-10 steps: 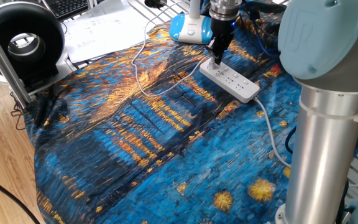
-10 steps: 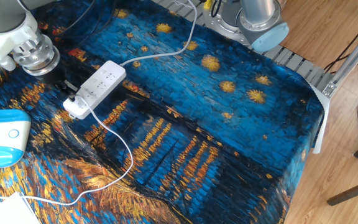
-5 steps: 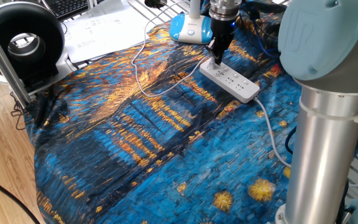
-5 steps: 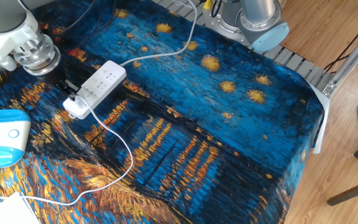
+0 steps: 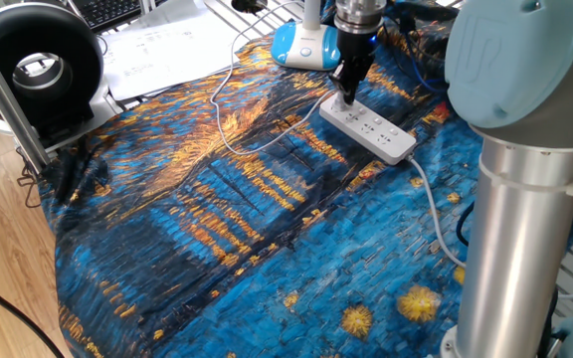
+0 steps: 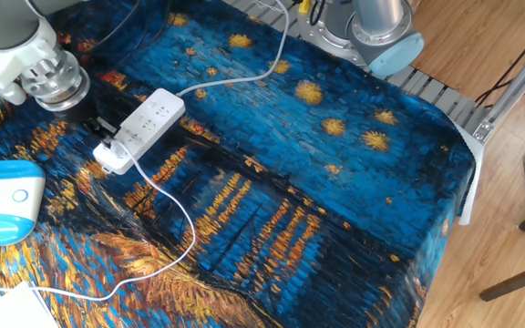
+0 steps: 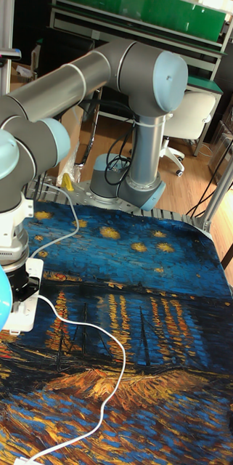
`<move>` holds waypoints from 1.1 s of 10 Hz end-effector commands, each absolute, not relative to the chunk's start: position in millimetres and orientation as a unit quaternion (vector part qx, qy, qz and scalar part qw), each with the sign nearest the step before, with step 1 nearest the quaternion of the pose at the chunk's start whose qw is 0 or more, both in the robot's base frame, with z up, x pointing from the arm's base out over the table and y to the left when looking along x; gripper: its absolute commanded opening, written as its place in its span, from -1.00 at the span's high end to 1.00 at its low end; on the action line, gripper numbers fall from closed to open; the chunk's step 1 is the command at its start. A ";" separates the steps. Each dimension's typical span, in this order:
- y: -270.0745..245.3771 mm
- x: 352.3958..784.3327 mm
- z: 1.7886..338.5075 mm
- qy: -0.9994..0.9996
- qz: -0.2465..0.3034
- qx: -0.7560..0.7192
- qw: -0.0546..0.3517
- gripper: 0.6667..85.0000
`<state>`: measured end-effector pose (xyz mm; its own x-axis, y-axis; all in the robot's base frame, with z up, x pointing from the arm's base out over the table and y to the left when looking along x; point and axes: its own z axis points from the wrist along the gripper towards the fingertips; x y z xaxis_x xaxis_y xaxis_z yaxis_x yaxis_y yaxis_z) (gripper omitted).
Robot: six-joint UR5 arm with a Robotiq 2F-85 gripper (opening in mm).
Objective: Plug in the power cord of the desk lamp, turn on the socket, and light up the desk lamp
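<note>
The socket (image 5: 376,129) (image 6: 149,117) (image 7: 19,317), a long white strip, lies on the blue and orange painted cloth. My gripper (image 5: 347,96) (image 6: 104,135) (image 7: 22,289) points straight down onto the strip's end nearest the desk lamp. Its black fingers stand close together on what looks like the small white plug. The thin white power cord (image 5: 232,62) (image 6: 192,239) (image 7: 123,356) leaves the strip right at the fingertips and loops over the cloth toward the lamp's blue and white base (image 5: 301,45) (image 6: 3,202). The strip's buttons are too small to read.
The strip's thick pale-grey cable (image 5: 431,199) (image 6: 244,77) runs off toward the robot base (image 6: 381,27). My arm's column (image 5: 525,199) fills the right foreground. A black round device (image 5: 43,65) and papers (image 5: 157,45) sit beyond the cloth's edge.
</note>
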<state>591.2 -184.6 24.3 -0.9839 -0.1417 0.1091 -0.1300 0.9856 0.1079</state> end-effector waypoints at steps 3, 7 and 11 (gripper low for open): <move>-185.3 590.8 27.0 -0.992 -0.070 0.076 0.075 0.98; -186.2 590.8 41.7 -0.992 -0.057 0.068 0.089 0.98; -183.6 598.2 50.6 -0.994 -0.040 0.058 0.081 0.98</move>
<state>592.9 -184.6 42.1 -0.9769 -0.1356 0.1650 -0.1193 0.9873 0.1048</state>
